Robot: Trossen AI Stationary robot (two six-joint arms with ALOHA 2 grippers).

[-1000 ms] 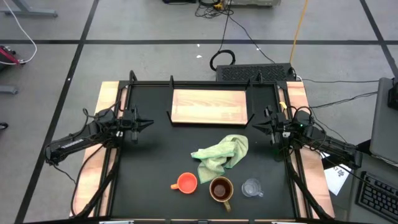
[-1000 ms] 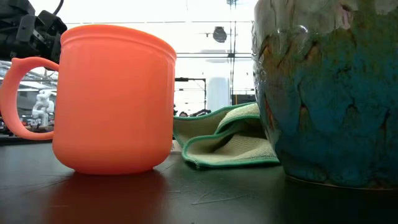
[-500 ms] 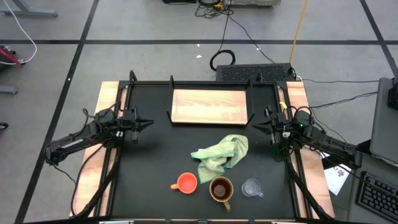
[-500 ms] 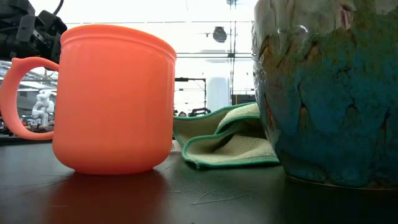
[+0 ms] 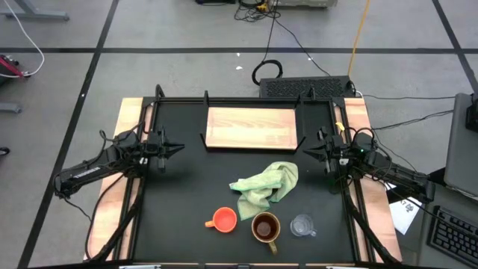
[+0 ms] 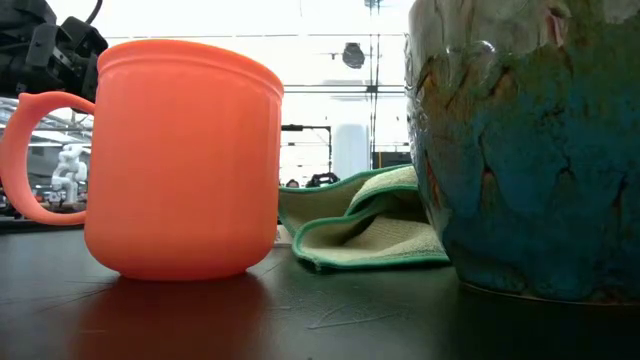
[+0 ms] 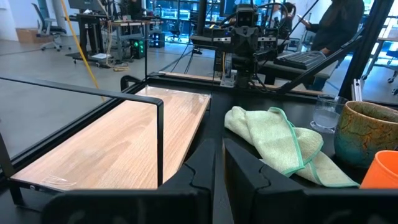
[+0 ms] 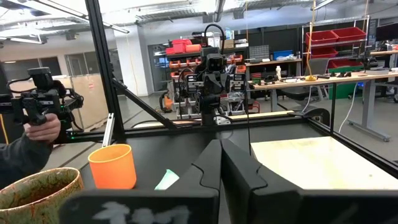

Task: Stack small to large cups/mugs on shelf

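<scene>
We have not started yet. Our left jaws (image 5: 178,149) wait at the worktop's left edge, almost closed and holding nothing. Our right jaws (image 5: 306,152) wait at the right edge, shut tight and empty too. The orange cup (image 5: 223,219), brown mug (image 5: 265,227) and glass cup (image 5: 302,225) stand in a row at the near side. The shelf (image 5: 251,127) is at the far side, bare. A green cloth (image 5: 265,184) lies between. We think one arm should next reach for the brown mug, opening first.

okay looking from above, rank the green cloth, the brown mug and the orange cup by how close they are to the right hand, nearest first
From the right hand, at the table's right edge:
1. Green cloth, mid-table, nearest.
2. Brown mug, front centre.
3. Orange cup, front, left of the mug, farthest.
</scene>
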